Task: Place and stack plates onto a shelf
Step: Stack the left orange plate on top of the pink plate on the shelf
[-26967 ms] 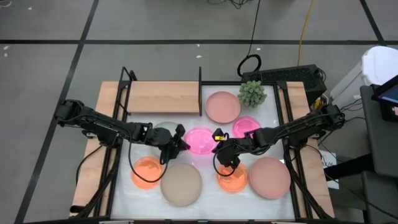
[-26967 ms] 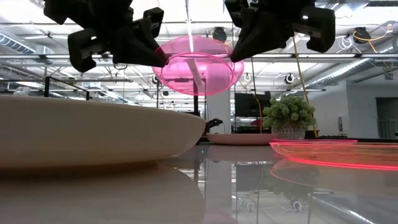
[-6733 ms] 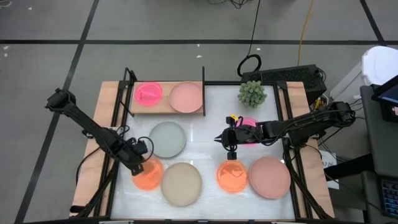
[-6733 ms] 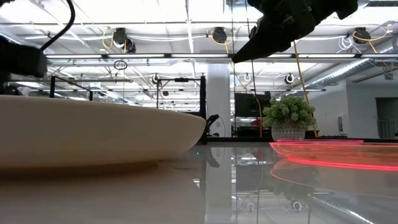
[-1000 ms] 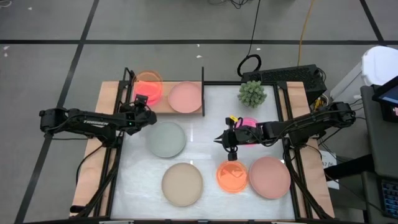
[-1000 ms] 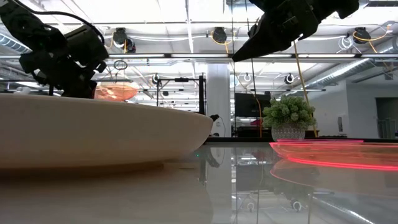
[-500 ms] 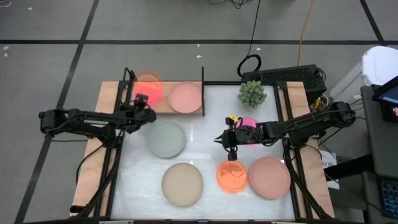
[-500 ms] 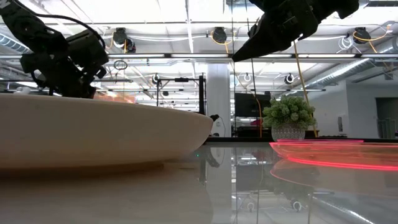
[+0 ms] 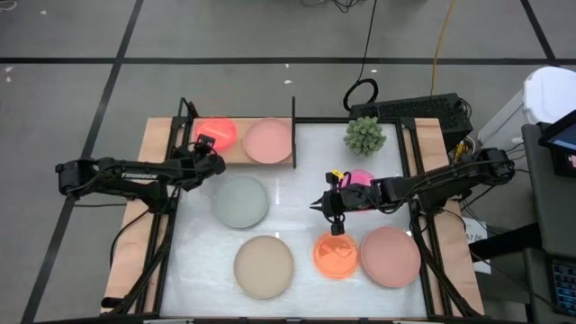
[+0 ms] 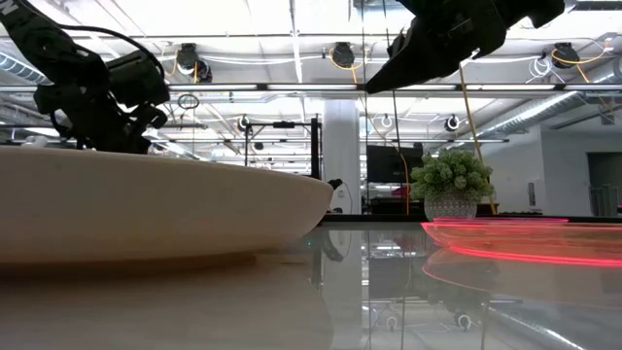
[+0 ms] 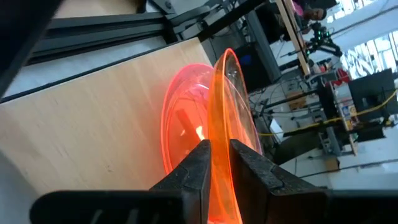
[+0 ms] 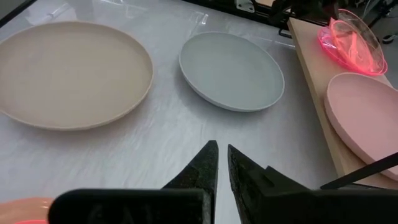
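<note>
An orange translucent plate (image 11: 230,106) is in my left gripper (image 11: 219,149), shut on it at the wooden shelf's (image 9: 236,151) left end. It sits tilted over the neon pink plate (image 9: 216,132) that lies on the board. A pale pink plate (image 9: 269,139) rests flat beside them on the shelf. My right gripper (image 9: 326,205) hovers shut over the table's middle, touching nothing, with its arm above another neon pink plate (image 9: 360,178). On the table lie a grey-green plate (image 9: 240,200), a beige plate (image 9: 264,266), an orange plate (image 9: 335,255) and a large pale pink plate (image 9: 391,256). My left gripper pinches the orange plate's rim (image 11: 216,134) between its two fingers, one on each face of the thin edge. The fingers come from the table's left and near side, roughly level. The plate is tilted, its far part down in the pink plate on the shelf.
A spiky green plant (image 9: 364,135) stands at the far right of the table. Black uprights (image 9: 292,130) close the shelf's ends. Dark frame rails run along both table sides. The beige plate (image 10: 146,204) fills the low view's left foreground.
My left gripper has lowered the orange plate onto the neon pink plate on the shelf; in the low view it has sunk out of sight behind the beige plate. The gripper has stayed shut on the rim.
</note>
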Controlling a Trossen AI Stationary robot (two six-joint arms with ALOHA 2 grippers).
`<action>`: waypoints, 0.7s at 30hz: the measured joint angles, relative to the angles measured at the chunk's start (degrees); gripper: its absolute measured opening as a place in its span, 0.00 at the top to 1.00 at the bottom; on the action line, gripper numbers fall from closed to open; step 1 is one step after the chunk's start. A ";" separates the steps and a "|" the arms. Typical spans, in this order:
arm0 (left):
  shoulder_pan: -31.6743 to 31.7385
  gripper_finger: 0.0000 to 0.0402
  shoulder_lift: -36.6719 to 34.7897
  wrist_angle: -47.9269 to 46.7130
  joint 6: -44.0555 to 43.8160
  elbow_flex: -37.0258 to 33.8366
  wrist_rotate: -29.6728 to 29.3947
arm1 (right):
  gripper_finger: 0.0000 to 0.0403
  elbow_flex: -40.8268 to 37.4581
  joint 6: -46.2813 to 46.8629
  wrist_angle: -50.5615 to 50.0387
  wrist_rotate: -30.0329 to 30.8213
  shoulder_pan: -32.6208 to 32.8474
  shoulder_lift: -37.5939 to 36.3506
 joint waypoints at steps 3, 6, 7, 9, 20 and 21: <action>-0.02 0.84 0.00 -0.02 2.09 0.01 0.00 | 0.95 0.00 -0.10 0.00 0.01 0.00 0.00; -0.02 0.84 0.00 -0.27 2.56 0.01 0.00 | 0.95 0.00 -0.13 0.00 -0.01 0.00 0.00; -0.02 0.84 0.00 -0.25 2.57 0.01 0.00 | 0.95 0.00 -0.13 0.00 0.00 -0.02 0.00; -0.04 0.84 0.00 -0.27 2.20 0.01 0.08 | 0.95 0.00 -0.13 0.00 -0.02 -0.02 -0.02; -1.32 0.84 -1.06 -0.89 3.67 0.03 0.92 | 0.95 0.00 -0.23 -0.23 -0.04 -0.02 -0.02; -1.21 0.84 -1.11 -1.03 4.13 0.03 0.75 | 0.95 0.00 -0.26 -0.28 -0.04 -0.02 -0.02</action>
